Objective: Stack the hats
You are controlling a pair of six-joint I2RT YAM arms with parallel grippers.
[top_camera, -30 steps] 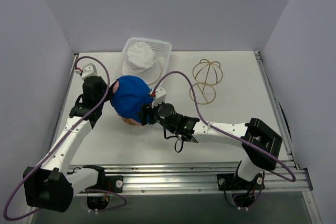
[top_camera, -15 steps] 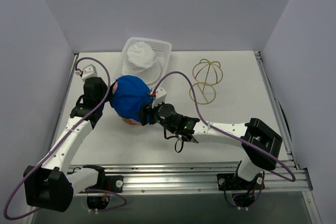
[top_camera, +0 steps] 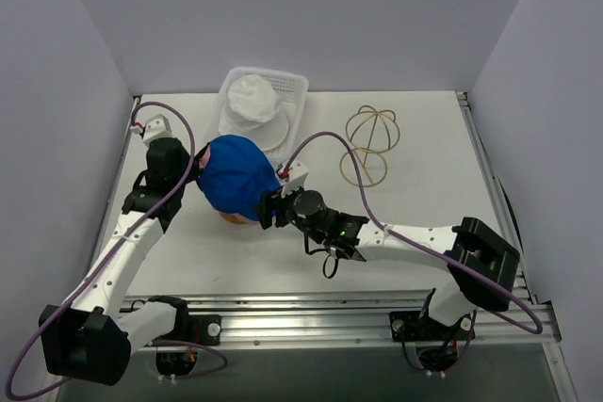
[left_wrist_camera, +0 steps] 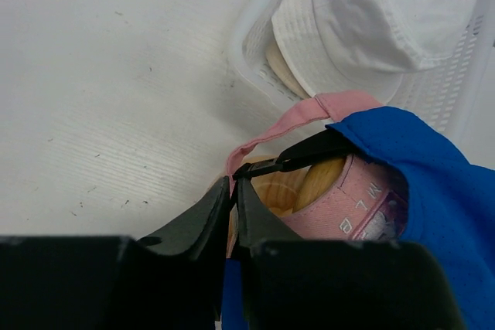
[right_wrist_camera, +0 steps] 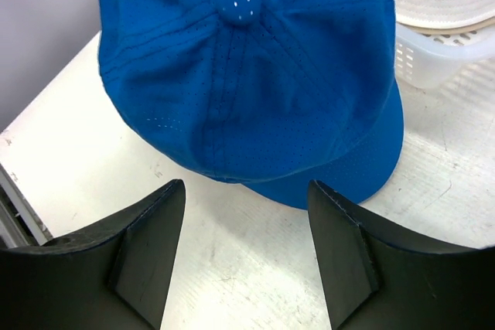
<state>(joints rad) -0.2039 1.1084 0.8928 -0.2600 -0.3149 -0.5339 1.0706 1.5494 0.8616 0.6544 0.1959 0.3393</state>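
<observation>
So the blue cap (top_camera: 234,176) sits left of the table (top_camera: 424,195) middle, dome up, on top of the pink cap (left_wrist_camera: 340,199). From overhead only thin pinkish slivers poke out under its near edge and at its left side. The off-white floppy hat (top_camera: 252,99) isn't on the stack: it's in the white mesh basket (top_camera: 300,87) at the back, just behind the blue cap.

The right gripper (right_wrist_camera: 247,229) is spread wide with nothing in it. In its wrist cam the blue cap is straight ahead, brim pointing back toward the fingers (right_wrist_camera: 147,245). The right-hand fingertip overlaps the brim's edge in that view, so it's close.

The left gripper (left_wrist_camera: 232,183) is on the opposite, far-left side of the stack, tucked in at the back of the caps. Its jaws are pinched nearly together where the pink cap's back strap runs in, with a pink sliver between them, so it looks clamped on the pink one. The blue cap's black strap (left_wrist_camera: 309,151) ends right at the tips too. Something tan (left_wrist_camera: 309,183) shows inside the pink cap.

The gold wire frame (top_camera: 369,143) is off to the right, well apart.
</observation>
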